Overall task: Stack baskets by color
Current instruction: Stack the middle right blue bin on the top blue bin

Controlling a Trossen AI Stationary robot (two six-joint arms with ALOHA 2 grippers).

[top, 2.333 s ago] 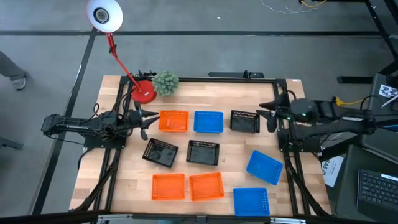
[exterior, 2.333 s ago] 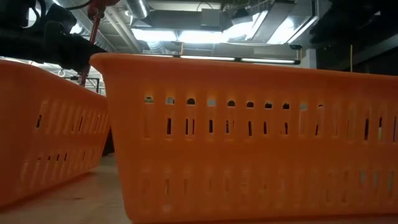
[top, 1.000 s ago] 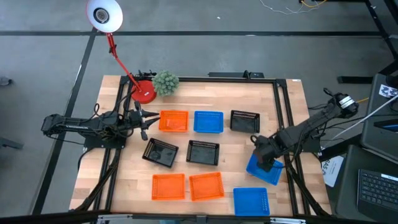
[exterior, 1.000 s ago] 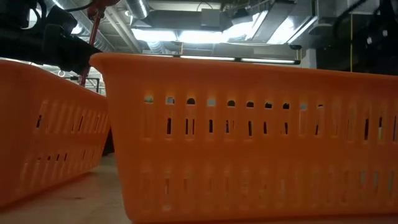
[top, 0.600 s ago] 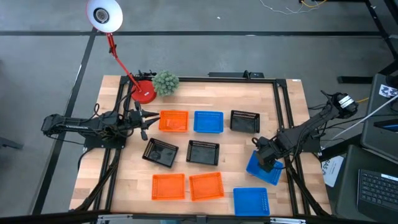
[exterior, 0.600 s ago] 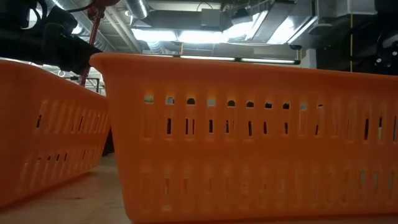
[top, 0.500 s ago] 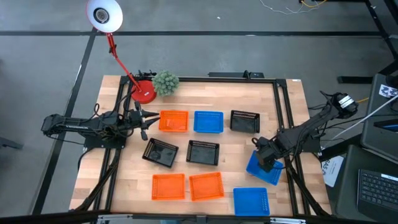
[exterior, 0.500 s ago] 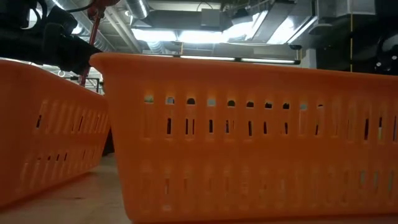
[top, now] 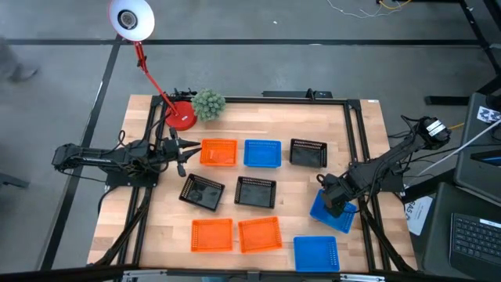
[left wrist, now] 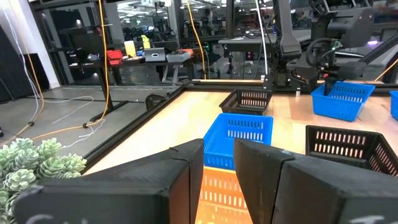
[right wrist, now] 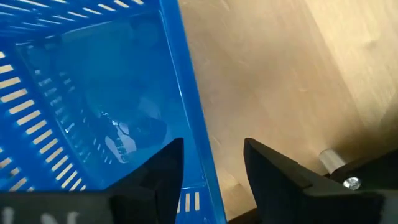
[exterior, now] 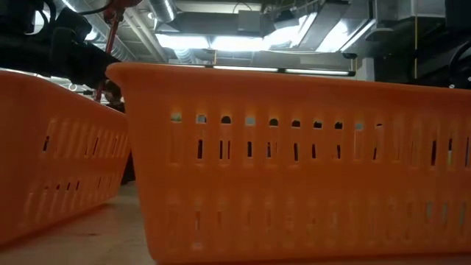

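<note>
With your right gripper (right wrist: 208,163) part open, one finger either side of the tilted blue basket's (top: 332,210) thin wall near the table's right edge, pinch that rim squarely: judging by looks, it's light, slightly flexible, slick plastic.

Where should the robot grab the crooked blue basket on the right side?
On its thin rim wall, coming from above. The tilted blue basket is shallow and open-topped, so one finger goes inside and one outside, just as the right tool already straddles that wall.

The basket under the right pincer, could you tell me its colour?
Blue basket, clearest in the right wrist view.
</note>
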